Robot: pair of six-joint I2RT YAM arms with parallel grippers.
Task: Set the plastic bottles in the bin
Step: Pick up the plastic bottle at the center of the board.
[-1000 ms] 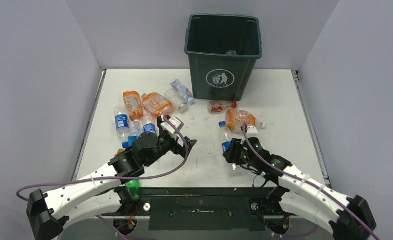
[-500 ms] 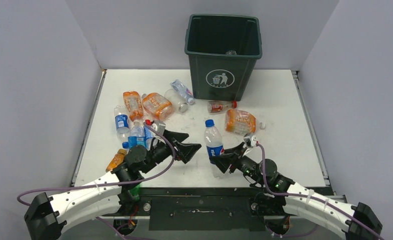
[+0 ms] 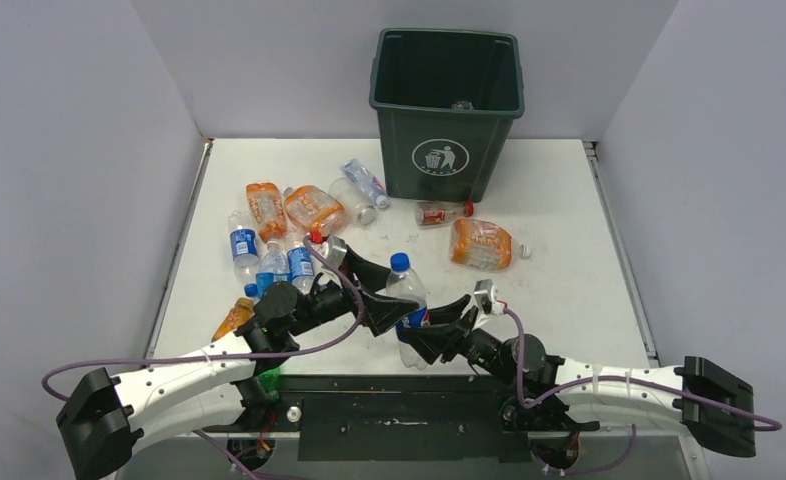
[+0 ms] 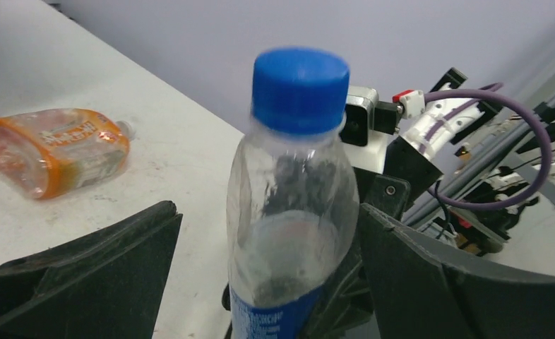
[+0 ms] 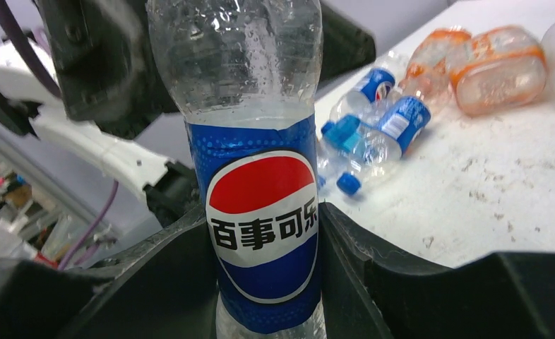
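A clear plastic bottle [image 3: 406, 300] with a blue cap and a blue Pepsi label stands upright above the table's near middle. My right gripper [image 3: 424, 335] is shut on its labelled lower part [image 5: 264, 226]. My left gripper [image 3: 382, 290] is open, with its jaws on either side of the bottle's upper part [image 4: 292, 205]. There is a gap on the left side and little room on the right. Several more bottles lie on the table, orange ones [image 3: 314, 208] and blue-labelled ones [image 3: 242, 245] at the left. The dark green bin [image 3: 399, 130] stands at the far middle.
An orange bottle [image 3: 481, 244] and a red-capped clear one [image 3: 441, 212] lie in front of the bin. Another orange bottle [image 3: 232, 320] sits near the left edge. A green one [image 3: 265, 378] rests by the left arm's base. Grey walls enclose the table.
My right gripper has lifted the blue-capped bottle upright and carried it left toward the near edge. My left gripper swung right and now straddles the bottle's upper part.
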